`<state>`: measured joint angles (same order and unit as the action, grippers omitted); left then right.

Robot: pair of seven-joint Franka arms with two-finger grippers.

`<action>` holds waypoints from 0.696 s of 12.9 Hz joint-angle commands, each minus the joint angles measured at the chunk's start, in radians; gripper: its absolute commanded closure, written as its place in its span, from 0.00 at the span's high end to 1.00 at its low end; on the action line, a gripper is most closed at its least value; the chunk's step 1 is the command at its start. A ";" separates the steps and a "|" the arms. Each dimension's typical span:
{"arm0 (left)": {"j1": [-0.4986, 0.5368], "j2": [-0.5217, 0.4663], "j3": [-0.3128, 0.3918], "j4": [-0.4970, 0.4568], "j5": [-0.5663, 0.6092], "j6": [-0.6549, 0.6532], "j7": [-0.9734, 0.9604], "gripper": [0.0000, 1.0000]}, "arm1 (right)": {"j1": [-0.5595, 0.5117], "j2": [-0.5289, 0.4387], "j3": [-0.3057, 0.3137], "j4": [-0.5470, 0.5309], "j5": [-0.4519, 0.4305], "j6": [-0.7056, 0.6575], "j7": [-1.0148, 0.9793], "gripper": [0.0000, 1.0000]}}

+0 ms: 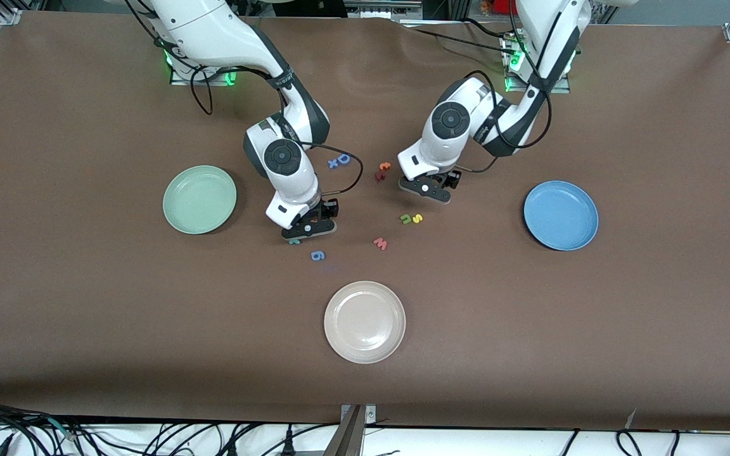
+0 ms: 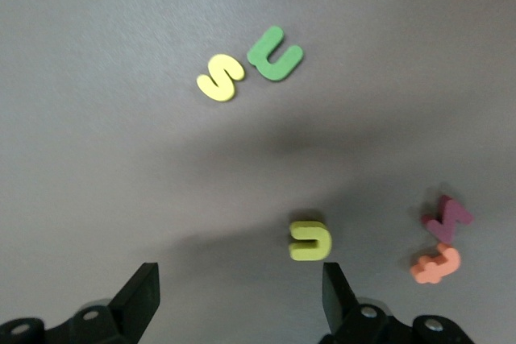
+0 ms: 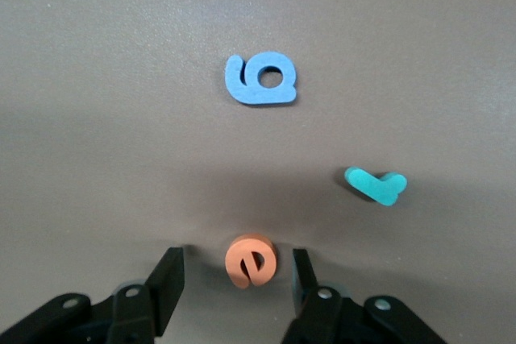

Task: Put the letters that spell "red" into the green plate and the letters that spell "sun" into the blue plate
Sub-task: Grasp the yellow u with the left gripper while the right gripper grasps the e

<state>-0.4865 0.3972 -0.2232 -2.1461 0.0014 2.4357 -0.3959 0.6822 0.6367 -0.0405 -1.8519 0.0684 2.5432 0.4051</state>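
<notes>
Both target dishes sit bare: the round pale mint-green plate (image 1: 199, 199) at the right arm's end of the table and the round medium-blue plate (image 1: 560, 215) at the left arm's end hold no letters, so by the look of it all six remain to be moved. The small orange foam "e" (image 3: 250, 261) lies on the brown table cover (image 1: 86, 304) between the spread fingers of the right gripper (image 3: 235, 279), which is low over it with the jaws not touching it. The thin teal foam "r" (image 3: 376, 184) lies just beside. A yellow-green foam "u" (image 2: 310, 240) lies just ahead of the left gripper (image 2: 239, 289), whose jaws stand wide. The yellow foam "s" (image 2: 220, 78) and dark green foam "n" (image 2: 275, 55) lie side by side nearer the front camera.
</notes>
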 commanded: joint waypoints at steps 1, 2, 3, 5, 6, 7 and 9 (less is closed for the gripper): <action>-0.018 0.009 -0.005 -0.009 -0.017 0.017 -0.089 0.89 | 0.016 0.001 -0.012 -0.012 -0.001 0.023 0.003 0.61; -0.027 0.021 -0.005 -0.009 -0.015 0.046 -0.106 0.89 | 0.016 0.001 -0.012 -0.012 -0.001 0.023 0.003 0.60; -0.036 0.037 -0.005 -0.009 -0.015 0.078 -0.119 0.88 | 0.016 0.001 -0.012 -0.012 -0.001 0.023 0.003 0.60; -0.050 0.066 -0.005 -0.008 -0.011 0.124 -0.133 0.88 | 0.016 0.001 -0.012 -0.012 -0.001 0.025 0.001 0.59; -0.052 0.072 -0.005 -0.008 -0.005 0.134 -0.133 0.88 | 0.016 0.001 -0.012 -0.012 -0.001 0.025 0.001 0.58; -0.052 0.081 -0.005 -0.008 0.005 0.138 -0.132 0.87 | 0.016 0.001 -0.012 -0.012 -0.002 0.025 0.000 0.58; -0.058 0.097 -0.005 -0.008 0.017 0.155 -0.132 0.86 | 0.016 0.001 -0.013 -0.012 -0.009 0.025 0.000 0.58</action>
<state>-0.5326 0.4818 -0.2344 -2.1519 0.0020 2.5653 -0.5182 0.6830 0.6370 -0.0411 -1.8532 0.0668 2.5443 0.4050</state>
